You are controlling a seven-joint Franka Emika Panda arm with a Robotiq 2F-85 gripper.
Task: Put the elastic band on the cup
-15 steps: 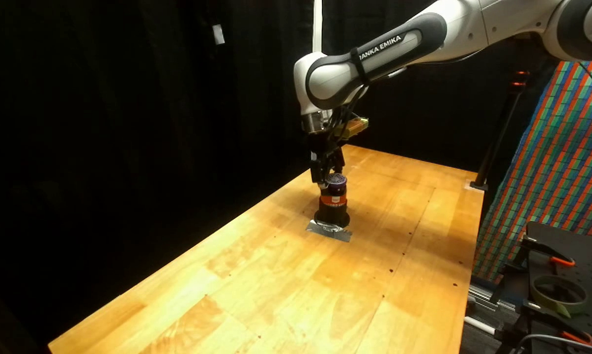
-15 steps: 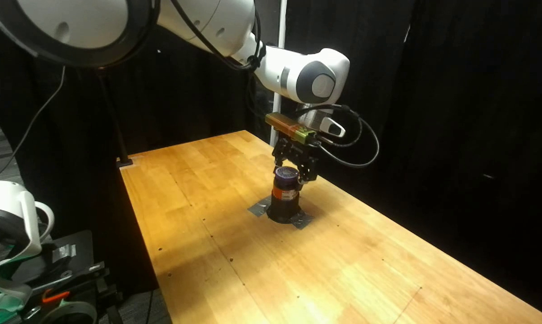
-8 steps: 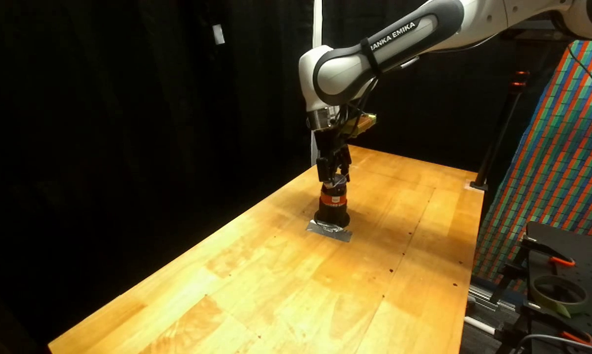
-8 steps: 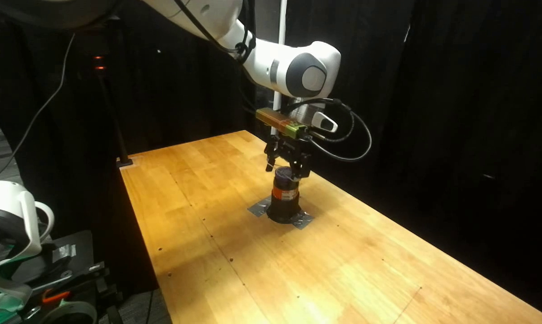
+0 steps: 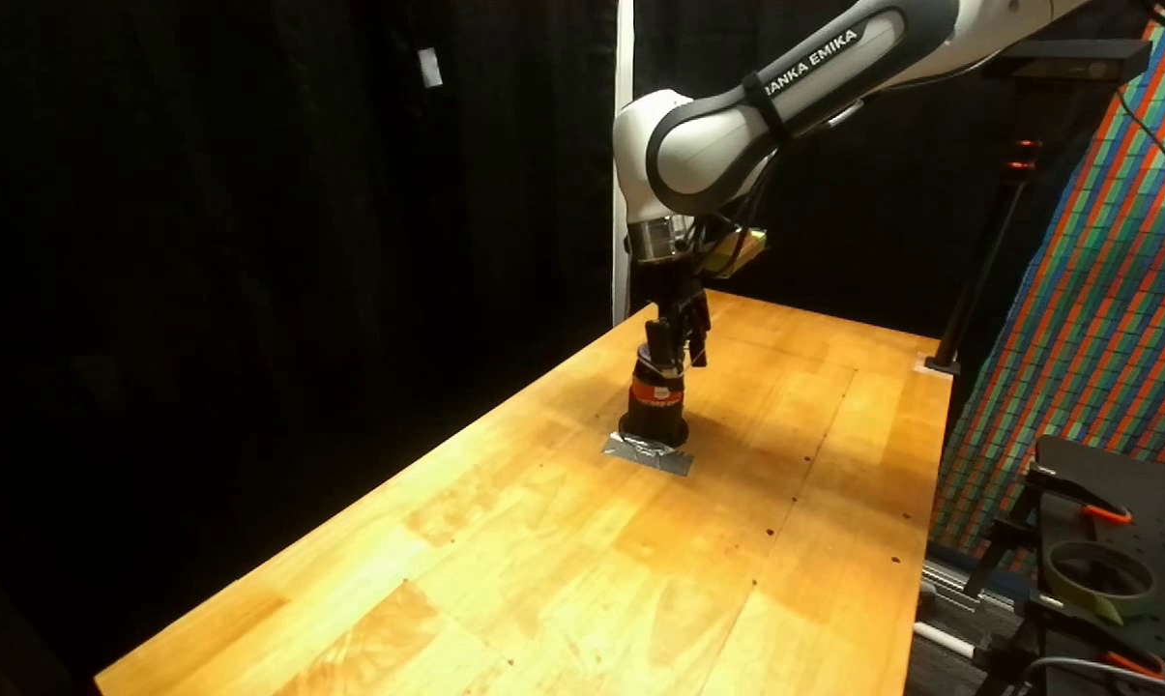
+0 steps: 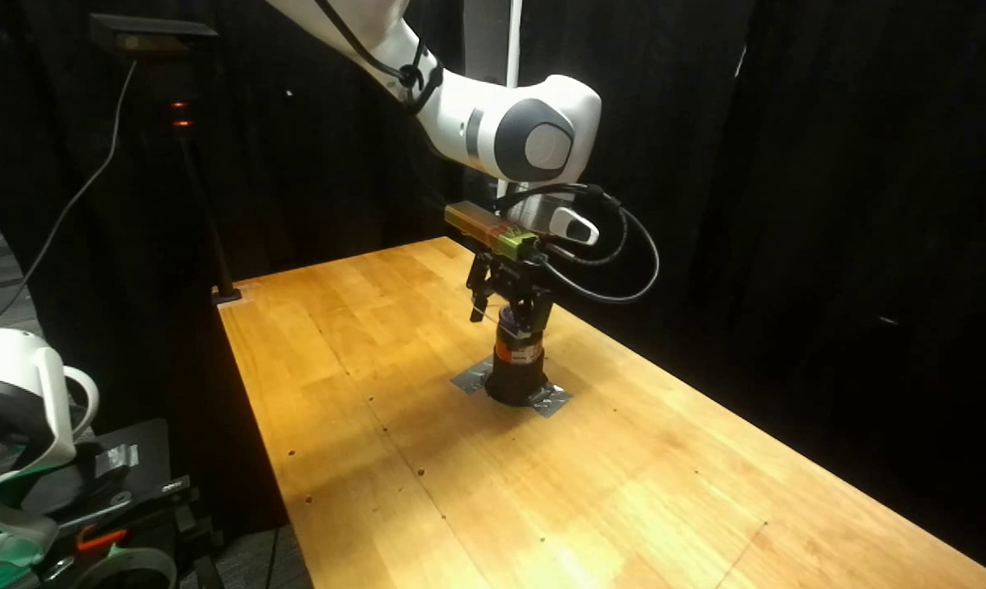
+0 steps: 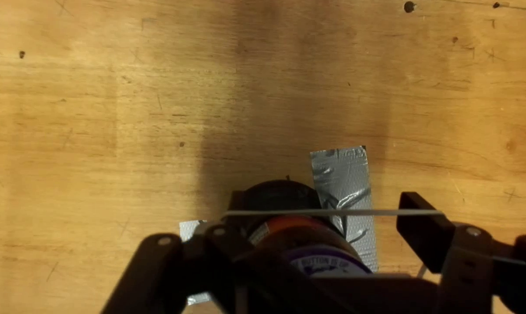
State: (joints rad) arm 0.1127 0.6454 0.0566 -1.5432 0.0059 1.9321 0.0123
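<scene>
the pincer (image 6: 504,324) stands spread, its fingers (image 7: 424,231) well apart and not clenched on anything; what it bears is the elastic band (image 7: 332,212), a thin pale strand drawn straight from 1 finger across to the other. in an exterior view 1 finger hangs right at the upper part of the cup (image 6: 519,352), touching or just beside, i cannot tell which; its mate is off to the side, apart from it.

i judge the step in hand to be working the stretched band over the cup's top; how much of the loop, if any, is past the rim is hidden. the next move likely calls for bringing the loop around the cup with the fingers spread, lowering it below the lid, then slipping the fingers out so the band grips. lifting too soon could flick it off.

the cup stands upright on the table (image 5: 543,532), dark and cylindrical, much like a lidded jar: purple lid (image 7: 332,263) lettered in part "button is up", orange label (image 5: 656,393), wide black foot (image 6: 515,384) that may be its own or a separate holder. gray tape (image 6: 554,401) lies at the foot in 2 pieces, likely fixing it down.
</scene>
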